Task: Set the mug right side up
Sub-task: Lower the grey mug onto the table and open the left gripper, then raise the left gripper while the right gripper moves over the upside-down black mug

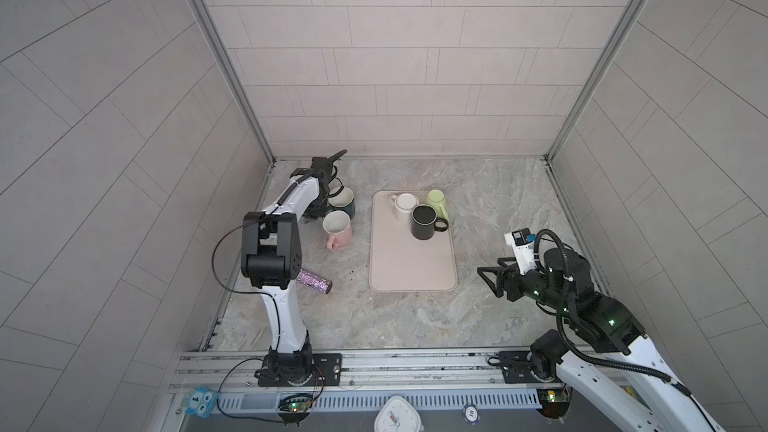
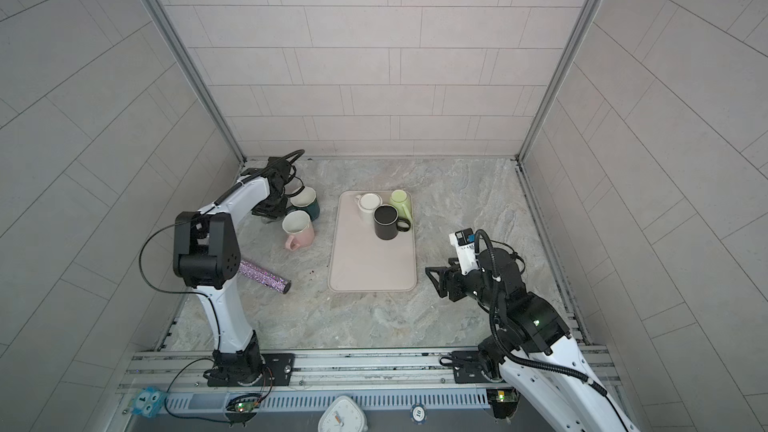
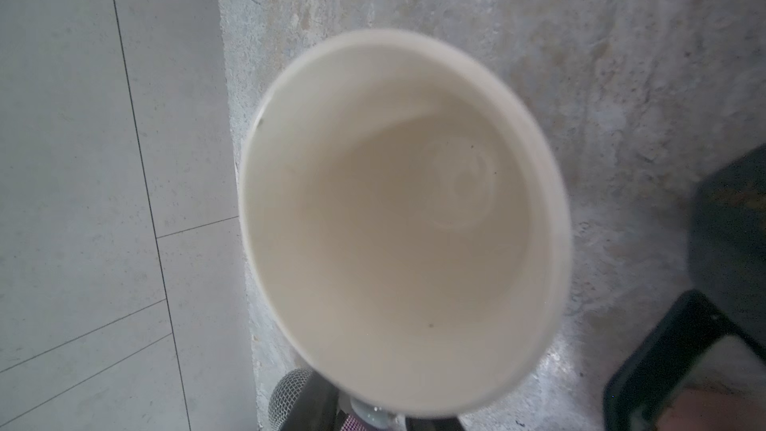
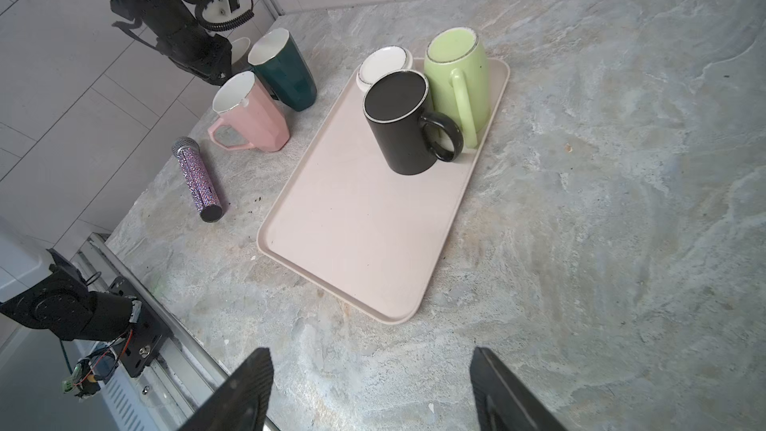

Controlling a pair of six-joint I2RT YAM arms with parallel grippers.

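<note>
Left gripper is positioned at a cream-lined mug. Parts of both fingers are shown with a gap between them, so it is not fully closed. Right gripper is held open and empty, right of the tray. The mug is found mouth up, left of centre in both top views, mostly hidden under the left arm, just beside the teal mug. It is judged ceramic: rigid, fairly heavy, slippery, breakable. The handle or rim wall is best pinched.
</note>
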